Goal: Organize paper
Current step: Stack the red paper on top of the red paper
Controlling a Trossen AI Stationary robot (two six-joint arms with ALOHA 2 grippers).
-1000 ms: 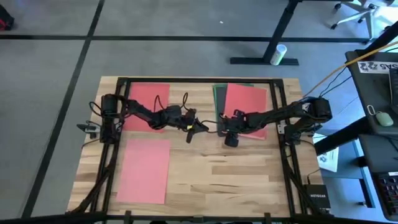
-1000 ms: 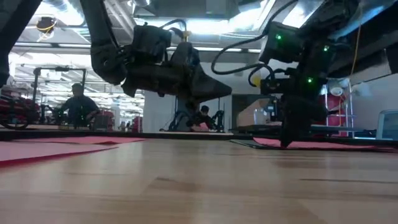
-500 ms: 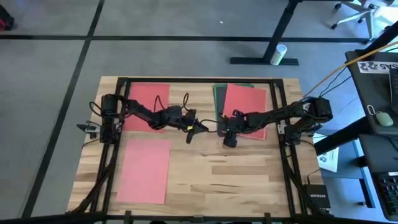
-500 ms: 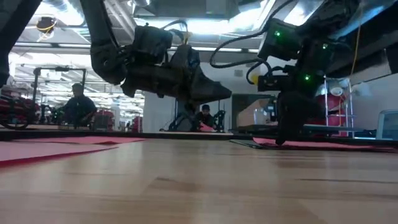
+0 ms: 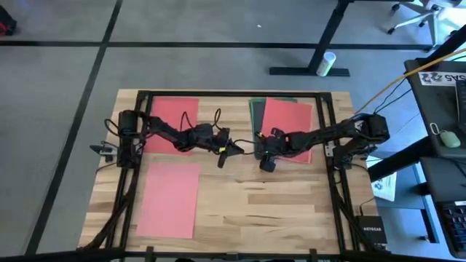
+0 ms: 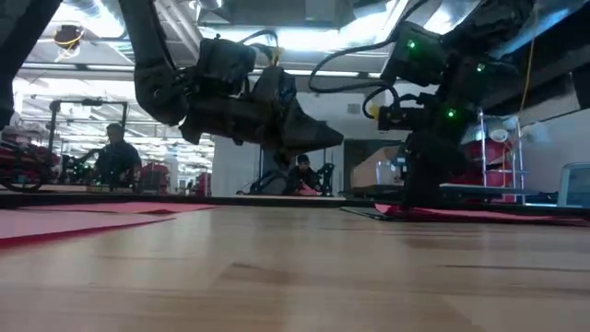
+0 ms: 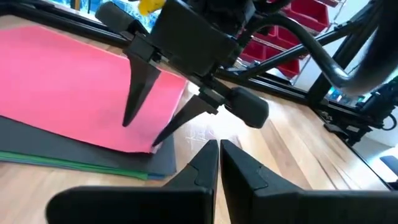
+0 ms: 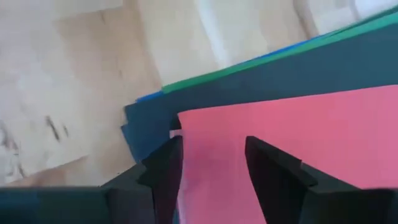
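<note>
Right gripper [image 5: 266, 161] low over the table [image 5: 247, 196], fingers [image 8: 163, 174] spread apart, nothing between them, tips set down at the near corner of the red sheet [image 5: 286, 127] on top of the stack. One fingertip on the red corner, the other just off its edge over the dark grey sheet [image 8: 149, 121] below. Under the grey one, a green sheet [image 8: 249, 65] and a thin blue edge [image 8: 144, 97] peeking out, all fanned a little at that corner. Stack lying at the back right of the table, beside the right arm.

Left gripper [image 5: 231, 149] hanging above the bare wood in the middle of the table, fingers [image 7: 205, 165] close together with only a narrow slit between, holding nothing, pointing toward the right gripper, near it but not touching.

Another red sheet [image 5: 173, 115] flat at the back left, partly under the left arm. Pink sheet [image 5: 170, 199] flat at the front left, well apart from both grippers
</note>
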